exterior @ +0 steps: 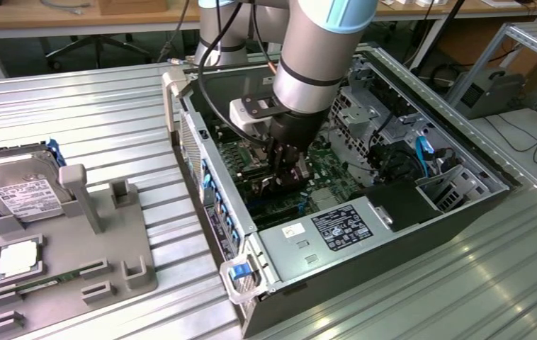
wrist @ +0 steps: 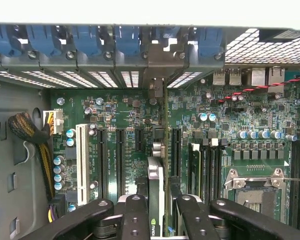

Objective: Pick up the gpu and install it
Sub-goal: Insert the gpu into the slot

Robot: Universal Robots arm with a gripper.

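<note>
Arm: the gripper hangs deep inside the open computer case, just over the motherboard.
Pincer: clamped on the gpu; in the wrist view the black fingers press either side of the thin card, which stands on edge between them.
Where the card is: held edge-down above the row of long black expansion slots; from the card, the white slot lies off at about 9 o'clock and the empty processor socket at about 3 o'clock.
Bracket end: the card's silver bracket points at 12 o'clock toward the slotted rear wall of the case, under the blue retaining clips.
Seating: I cannot tell whether the card's lower edge is already in a slot or just above it.
Doing it well: I'd judge the card must stay square to the slot along its whole length, with the bracket tip sliding into its gap at the rear wall, not catching on the grille.
Pressure: I'd judge it should be straight down and even; a tilt toward either end would likely jam one corner.
Watch out: capacitors and a cable bundle sit near, at 10 o'clock.
Outside the case: the hard drive rests in the grey parts tray on the exterior view's left.
</note>
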